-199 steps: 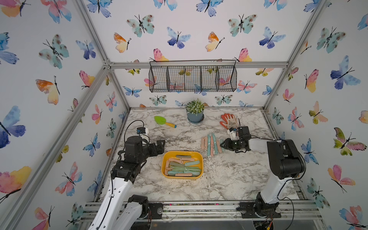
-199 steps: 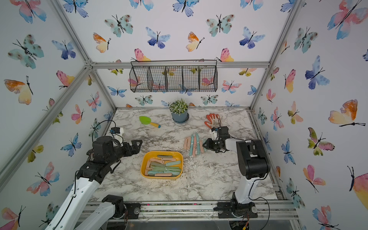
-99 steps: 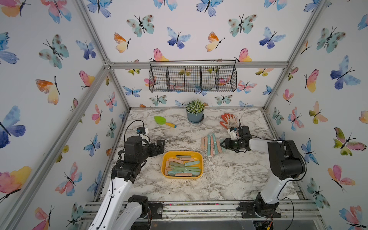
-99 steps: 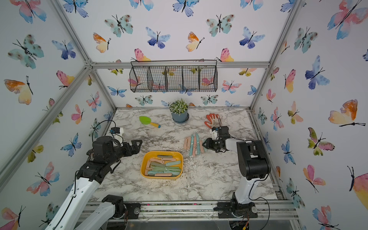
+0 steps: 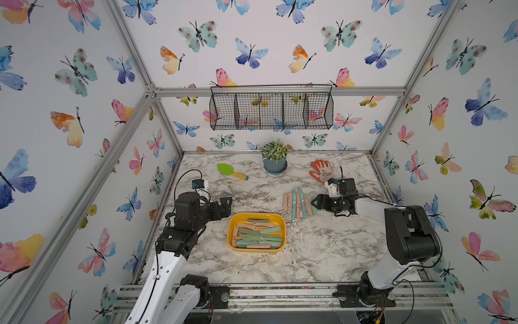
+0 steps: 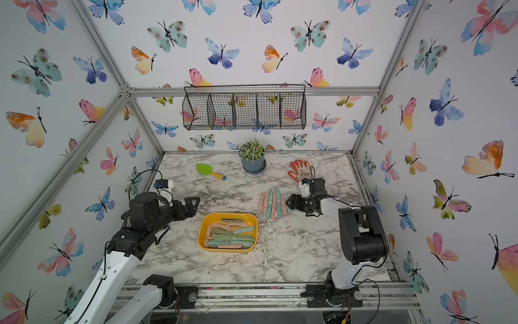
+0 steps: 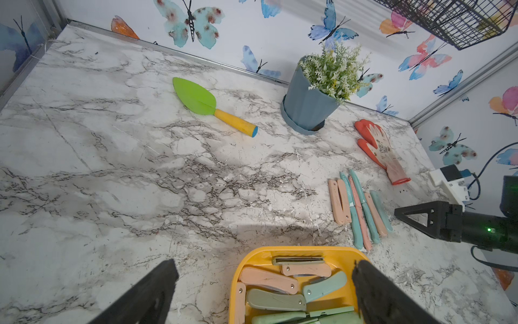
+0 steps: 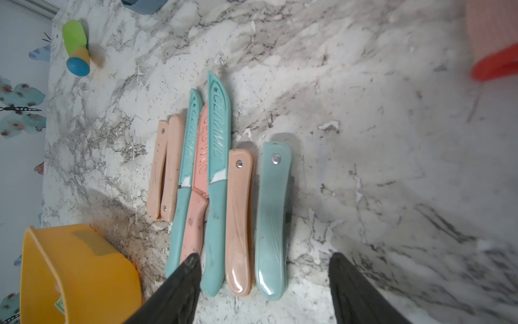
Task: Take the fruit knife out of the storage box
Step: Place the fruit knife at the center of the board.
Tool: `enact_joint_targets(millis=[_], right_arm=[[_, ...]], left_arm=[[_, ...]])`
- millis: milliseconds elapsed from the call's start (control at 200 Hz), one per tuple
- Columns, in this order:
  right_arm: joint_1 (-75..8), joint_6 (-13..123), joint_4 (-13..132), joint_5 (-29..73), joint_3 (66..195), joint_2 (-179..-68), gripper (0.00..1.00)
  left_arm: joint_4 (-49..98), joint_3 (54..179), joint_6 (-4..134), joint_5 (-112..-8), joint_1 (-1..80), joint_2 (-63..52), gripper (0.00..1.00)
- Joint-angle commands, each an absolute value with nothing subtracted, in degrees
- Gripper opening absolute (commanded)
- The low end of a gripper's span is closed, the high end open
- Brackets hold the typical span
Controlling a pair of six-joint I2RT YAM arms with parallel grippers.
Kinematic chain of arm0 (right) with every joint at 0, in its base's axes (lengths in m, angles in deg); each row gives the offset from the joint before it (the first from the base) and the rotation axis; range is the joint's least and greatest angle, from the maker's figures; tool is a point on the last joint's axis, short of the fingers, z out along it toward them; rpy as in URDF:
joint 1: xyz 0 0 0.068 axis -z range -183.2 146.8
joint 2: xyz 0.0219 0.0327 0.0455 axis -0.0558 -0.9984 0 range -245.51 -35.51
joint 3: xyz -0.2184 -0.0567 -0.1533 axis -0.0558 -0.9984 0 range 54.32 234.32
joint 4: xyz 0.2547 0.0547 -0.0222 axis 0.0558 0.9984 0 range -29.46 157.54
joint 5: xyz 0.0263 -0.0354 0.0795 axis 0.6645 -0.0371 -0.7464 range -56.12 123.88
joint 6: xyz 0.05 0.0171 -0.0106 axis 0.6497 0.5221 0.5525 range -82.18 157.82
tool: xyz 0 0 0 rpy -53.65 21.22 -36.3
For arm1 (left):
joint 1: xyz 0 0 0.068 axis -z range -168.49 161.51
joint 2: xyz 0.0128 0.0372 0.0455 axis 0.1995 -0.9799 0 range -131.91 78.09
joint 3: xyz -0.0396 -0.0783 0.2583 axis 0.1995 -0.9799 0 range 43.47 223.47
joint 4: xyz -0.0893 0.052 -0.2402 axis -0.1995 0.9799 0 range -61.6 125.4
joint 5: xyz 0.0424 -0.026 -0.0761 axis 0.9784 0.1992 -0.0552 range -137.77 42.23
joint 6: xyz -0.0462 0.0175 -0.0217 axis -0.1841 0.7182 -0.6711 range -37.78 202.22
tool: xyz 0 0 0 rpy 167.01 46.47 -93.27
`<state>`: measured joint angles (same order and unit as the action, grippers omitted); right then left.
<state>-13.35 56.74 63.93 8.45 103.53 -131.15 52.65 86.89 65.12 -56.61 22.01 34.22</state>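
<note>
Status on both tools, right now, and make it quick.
Left tool: open, holding nothing.
Right tool: open, holding nothing; the teal folding knife beside it lies ungripped.

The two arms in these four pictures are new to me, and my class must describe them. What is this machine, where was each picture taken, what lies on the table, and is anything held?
It is a pair of robot arms, each ending in a two-fingered gripper. Two pictures look down on the whole scene from above; the other two come from cameras on the arms' wrists. On the marble table sit a yellow storage box full of fruit knives, a row of knives beside it, a green trowel, a potted plant and an orange glove. A wire basket hangs on the back wall. The left gripper is near the box, the right gripper at the row. Both are open; nothing is held.
</note>
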Motion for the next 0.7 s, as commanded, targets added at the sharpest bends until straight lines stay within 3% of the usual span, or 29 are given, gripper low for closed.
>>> enact_joint_targets(millis=[0,400,696], right_arm=[[-13.10,55.81,63.27,9.27,102.89,-126.84,0.76],[-14.26,51.19,56.41,4.12,98.64,-109.51,0.76],[-29.49,39.73,60.02,7.58,102.45,-107.13,0.76]], left_arm=[[52.40,86.89,65.79,-55.68,22.08,35.43,0.98],[52.57,87.07,65.74,-55.10,21.97,34.74,0.98],[54.46,87.95,63.42,-45.21,21.53,34.23,0.98]])
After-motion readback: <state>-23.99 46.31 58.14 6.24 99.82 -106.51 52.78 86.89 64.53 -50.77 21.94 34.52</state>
